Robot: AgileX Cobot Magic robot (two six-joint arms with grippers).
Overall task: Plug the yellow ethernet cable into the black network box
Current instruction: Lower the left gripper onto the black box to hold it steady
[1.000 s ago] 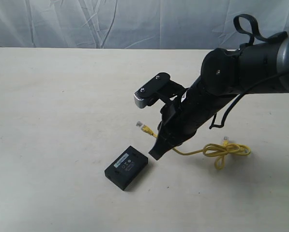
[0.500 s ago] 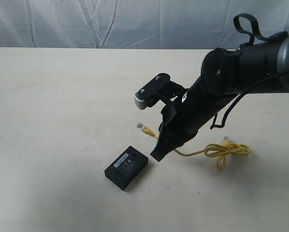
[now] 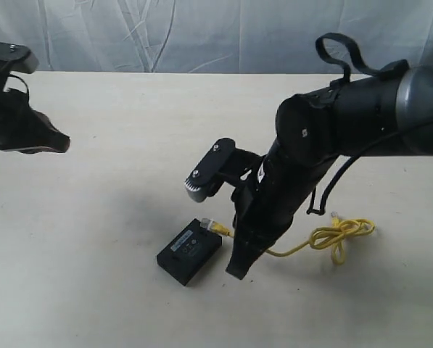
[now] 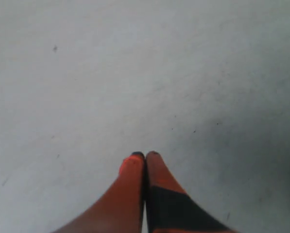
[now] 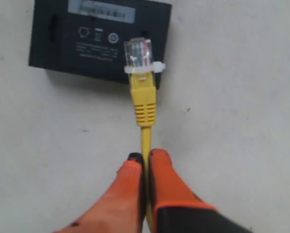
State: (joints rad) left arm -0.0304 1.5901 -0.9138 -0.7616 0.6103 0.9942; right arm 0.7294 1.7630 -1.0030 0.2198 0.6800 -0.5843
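Right wrist: cable point(image 5: 145, 104) tip at box point(image 5: 62, 56)

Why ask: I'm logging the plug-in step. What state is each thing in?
Yellow cable: gripped behind its plug, plug over the box, far end knotted.
Black box: flat on table, label up.
Right gripper: shut on the cable.
Left gripper: shut, empty.

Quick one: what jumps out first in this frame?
The right gripper, shut on the yellow ethernet cable, holds its clear plug at the edge of the black network box, near the middle of the table. The cable's knotted coil lies off to the right. The left gripper hovers shut at far left.
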